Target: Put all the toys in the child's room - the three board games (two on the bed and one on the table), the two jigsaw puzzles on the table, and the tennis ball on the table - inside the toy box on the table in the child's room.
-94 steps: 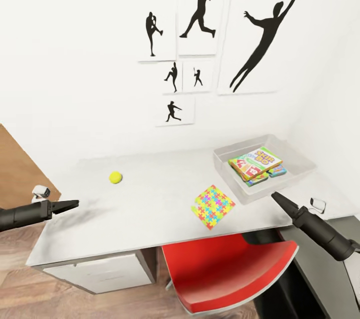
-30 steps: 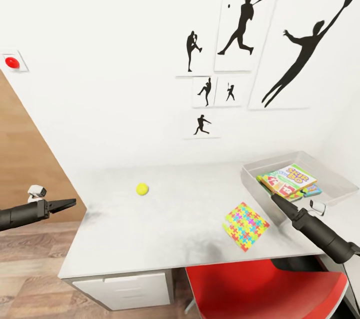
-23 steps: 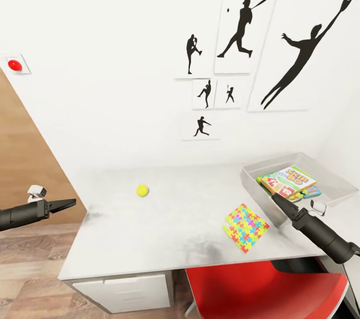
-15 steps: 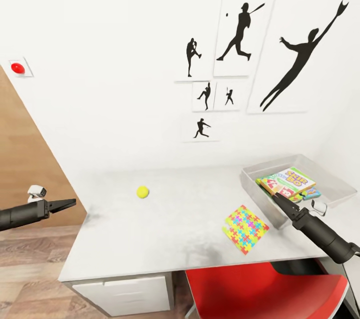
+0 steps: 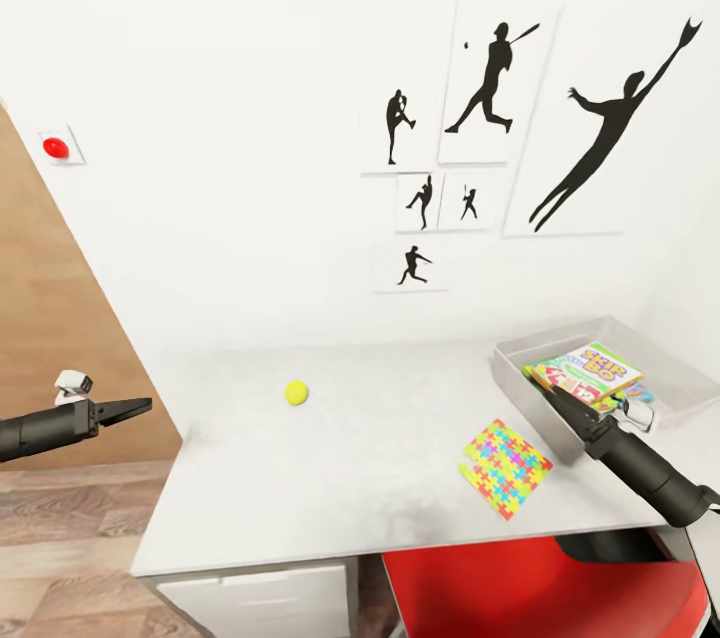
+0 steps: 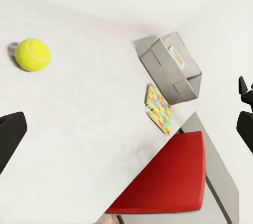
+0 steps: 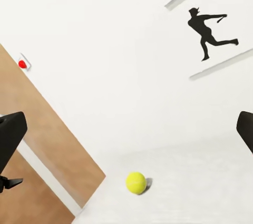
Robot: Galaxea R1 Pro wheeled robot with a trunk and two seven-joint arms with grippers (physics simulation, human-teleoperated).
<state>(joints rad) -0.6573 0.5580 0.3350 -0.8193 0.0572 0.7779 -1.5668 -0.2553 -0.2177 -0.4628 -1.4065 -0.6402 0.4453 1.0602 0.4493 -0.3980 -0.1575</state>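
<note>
Nothing on the table [image 5: 330, 478] has moved; only the camera shifted. Both grippers, left [image 5: 138, 407] and right [image 5: 556, 398], hang empty, jaws apart. Ball [image 5: 296, 392] and puzzle [image 5: 506, 468] lie on the table, games [image 5: 590, 373] in the box [image 5: 520, 373].

Fuzzy tennis ball [image 5: 296, 392], matt pale table [image 5: 380, 438], translucent plastic toy box [image 5: 520, 368]

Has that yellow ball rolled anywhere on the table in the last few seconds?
No. The tennis ball keeps its spot relative to the table edges and jigsaw puzzle; only the camera has shifted.
</note>
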